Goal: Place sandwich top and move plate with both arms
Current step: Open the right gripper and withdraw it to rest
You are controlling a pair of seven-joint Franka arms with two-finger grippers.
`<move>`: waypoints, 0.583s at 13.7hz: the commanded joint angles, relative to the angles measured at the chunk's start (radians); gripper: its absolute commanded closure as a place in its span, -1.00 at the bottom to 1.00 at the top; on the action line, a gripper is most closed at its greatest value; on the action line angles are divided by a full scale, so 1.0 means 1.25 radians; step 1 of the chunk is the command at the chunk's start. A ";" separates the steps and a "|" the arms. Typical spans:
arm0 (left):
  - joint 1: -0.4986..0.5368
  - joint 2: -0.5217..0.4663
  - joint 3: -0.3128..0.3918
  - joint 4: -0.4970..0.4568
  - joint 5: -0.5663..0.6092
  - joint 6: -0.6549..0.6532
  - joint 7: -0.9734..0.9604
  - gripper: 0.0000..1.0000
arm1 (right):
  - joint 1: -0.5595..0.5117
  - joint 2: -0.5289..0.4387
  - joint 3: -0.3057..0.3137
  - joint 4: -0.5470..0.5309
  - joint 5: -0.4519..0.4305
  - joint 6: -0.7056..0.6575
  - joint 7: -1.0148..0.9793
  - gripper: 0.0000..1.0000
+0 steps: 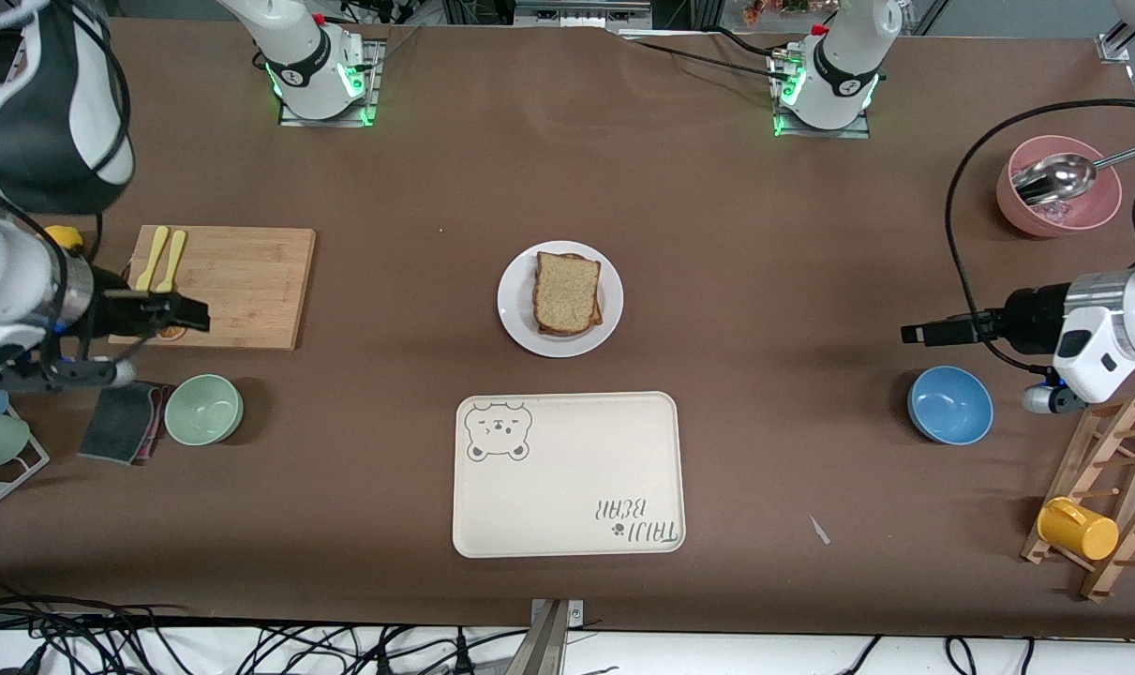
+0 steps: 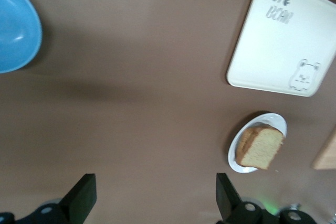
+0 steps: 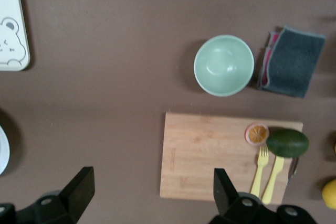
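The white plate [image 1: 515,314] sits mid-table, farther from the front camera than the bear-print tray [image 1: 567,473]. The sandwich top [image 1: 565,292], a speckled brown slice, lies on another slice on the plate. What is under it is hidden. My left gripper [image 1: 914,333] is open and empty, up in the air over bare table toward the left arm's end; its wrist view shows the plate [image 2: 278,121] and the bread [image 2: 260,148]. My right gripper [image 1: 187,314] is open and empty over the cutting board [image 1: 239,286].
A blue bowl [image 1: 949,405], a pink bowl with a metal scoop [image 1: 1059,187] and a wooden rack with a yellow cup [image 1: 1078,528] are at the left arm's end. A green bowl [image 1: 203,409], a dark cloth [image 1: 117,422] and yellow cutlery [image 1: 161,258] are at the right arm's end.
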State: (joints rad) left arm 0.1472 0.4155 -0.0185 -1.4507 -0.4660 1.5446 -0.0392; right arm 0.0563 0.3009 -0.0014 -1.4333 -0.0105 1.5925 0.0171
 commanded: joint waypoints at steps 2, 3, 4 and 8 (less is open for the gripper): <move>0.027 0.011 -0.002 -0.049 -0.101 -0.005 0.112 -1.00 | -0.031 -0.153 -0.010 -0.182 0.036 0.074 -0.004 -1.00; 0.030 0.019 -0.002 -0.052 -0.123 -0.005 0.115 -1.00 | -0.044 -0.183 -0.010 -0.185 0.037 0.076 -0.011 -1.00; 0.031 0.031 -0.002 -0.062 -0.161 -0.002 0.116 -1.00 | -0.056 -0.212 -0.010 -0.186 0.037 0.077 -0.004 -1.00; 0.027 0.027 -0.005 -0.172 -0.321 0.047 0.219 -1.00 | -0.072 -0.255 -0.034 -0.168 0.038 0.044 -0.026 -1.00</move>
State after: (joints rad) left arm 0.1787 0.4694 -0.0222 -1.5869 -0.7844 1.5709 0.1592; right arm -0.0231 0.0222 -0.0266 -1.6086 0.0095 1.6551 0.0056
